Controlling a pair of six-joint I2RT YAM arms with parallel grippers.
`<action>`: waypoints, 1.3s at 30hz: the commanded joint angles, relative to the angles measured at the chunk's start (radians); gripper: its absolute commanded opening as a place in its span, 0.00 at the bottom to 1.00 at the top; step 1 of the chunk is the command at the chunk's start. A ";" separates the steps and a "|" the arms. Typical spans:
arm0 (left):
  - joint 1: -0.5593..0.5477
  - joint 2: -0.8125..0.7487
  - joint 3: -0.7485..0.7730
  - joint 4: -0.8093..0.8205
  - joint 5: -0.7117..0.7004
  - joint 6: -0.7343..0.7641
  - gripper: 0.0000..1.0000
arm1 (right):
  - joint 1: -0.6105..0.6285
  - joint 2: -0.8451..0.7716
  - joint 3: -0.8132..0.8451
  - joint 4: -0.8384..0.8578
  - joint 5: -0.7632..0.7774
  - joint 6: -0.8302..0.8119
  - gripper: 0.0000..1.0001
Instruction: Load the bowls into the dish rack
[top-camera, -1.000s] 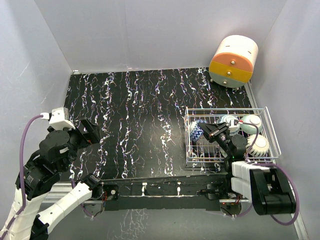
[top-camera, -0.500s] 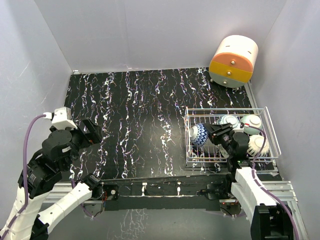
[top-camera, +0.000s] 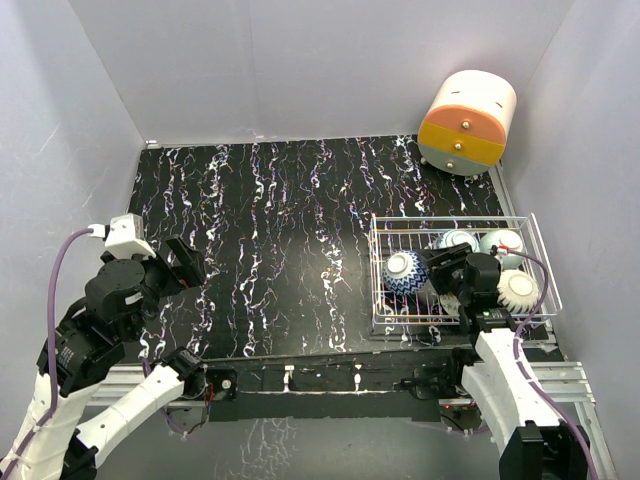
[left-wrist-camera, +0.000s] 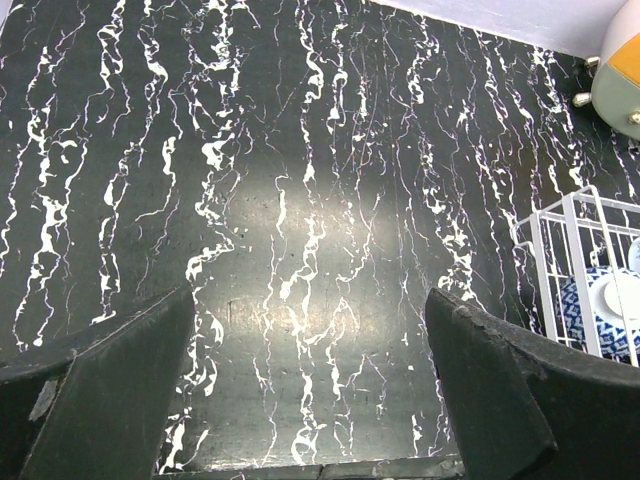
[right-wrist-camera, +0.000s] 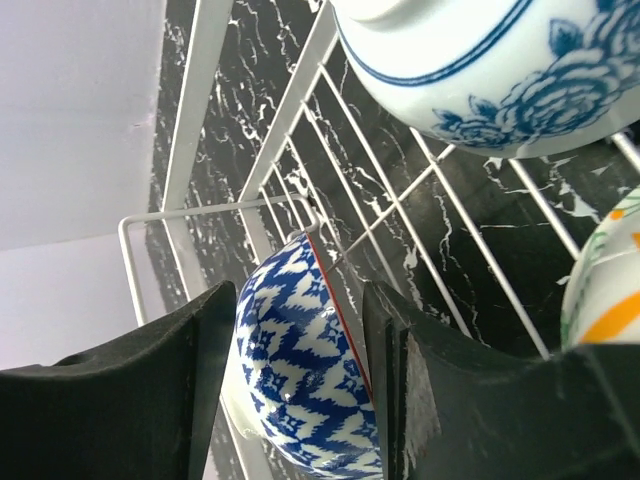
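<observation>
The white wire dish rack (top-camera: 535, 245) stands at the right of the table, and its corner shows in the left wrist view (left-wrist-camera: 560, 240). Inside it are two pale bowls at the back (top-camera: 458, 240) (top-camera: 503, 243), a white ribbed bowl (top-camera: 520, 290) and a blue-and-white patterned bowl (top-camera: 405, 272). My right gripper (top-camera: 443, 272) is inside the rack. In the right wrist view this gripper (right-wrist-camera: 300, 290) is shut on the patterned bowl (right-wrist-camera: 300, 390), which leans against the rack wires (right-wrist-camera: 210, 110). My left gripper (top-camera: 183, 263) is open and empty over the bare table (left-wrist-camera: 310, 310).
A cream-and-orange round drawer unit (top-camera: 467, 122) stands at the back right corner. Grey walls close in the black marbled table on three sides. A white bowl with blue flowers (right-wrist-camera: 480, 70) and a bowl with orange marks (right-wrist-camera: 610, 290) lie close to my right gripper.
My right arm has stretched out and its gripper has shifted right and nearer with the patterned bowl, which now shows its foot. My left gripper has edged slightly right.
</observation>
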 joint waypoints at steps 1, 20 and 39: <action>-0.003 0.002 -0.012 0.025 0.015 0.001 0.97 | 0.003 0.019 0.104 -0.089 0.064 -0.083 0.57; -0.003 -0.006 -0.017 0.036 0.023 0.002 0.97 | 0.003 0.094 0.273 -0.172 0.099 -0.297 0.79; -0.003 0.053 -0.043 0.061 0.059 0.006 0.97 | 0.624 0.589 0.945 -0.390 0.414 -0.662 0.99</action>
